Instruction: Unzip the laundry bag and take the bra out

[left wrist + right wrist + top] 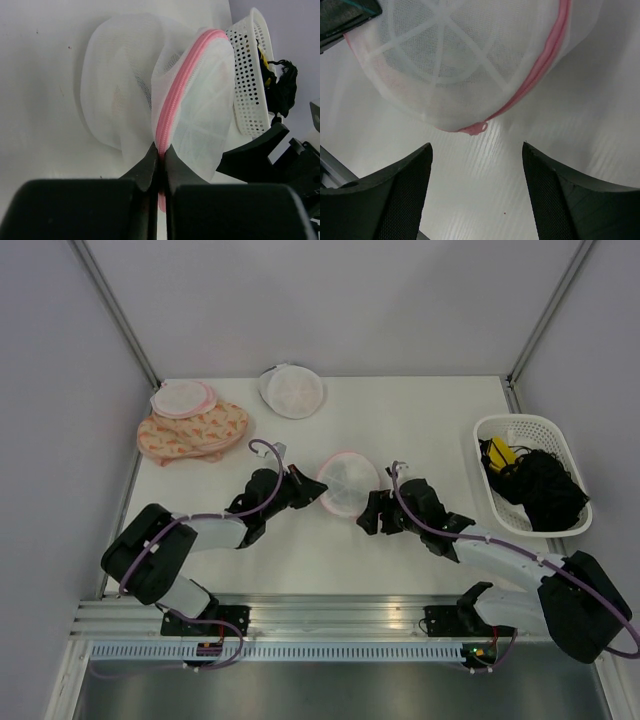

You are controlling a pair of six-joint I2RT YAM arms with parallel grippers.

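We cannot make out what lies inside the laundry bag (347, 483). The mesh shows only a faint warm tint behind its white ribs, and in the top view both gripper tips are too small and dark to read. From the left wrist, the near end of the pink zipper rim (175, 100) runs down behind the black fingers and is lost there. The left gripper (161, 150) is pinched tight on that rim, its two fingers meeting with only the pink tape and a fold of mesh between them. It holds the bag tilted on edge, with one dome bulging to each side of the seam. The right gripper (476, 146) stands wide apart and holds nothing. Its fingers flank bare table just below the bag's lower curve, and the small pink zipper pull (479, 128) hangs between them and slightly above, touching neither. In the top view the bag sits at the middle of the white table (420, 420), between the left gripper (312, 490) and the right gripper (372, 512). Well to the right stands a white perforated basket (500, 425) holding a dark tangled garment (545, 490) and something yellow (497, 450). At the far left a pink-edged round case (182, 398) rests on an orange patterned cloth (195, 432), and a plain white round case (292, 390) lies near the back edge.
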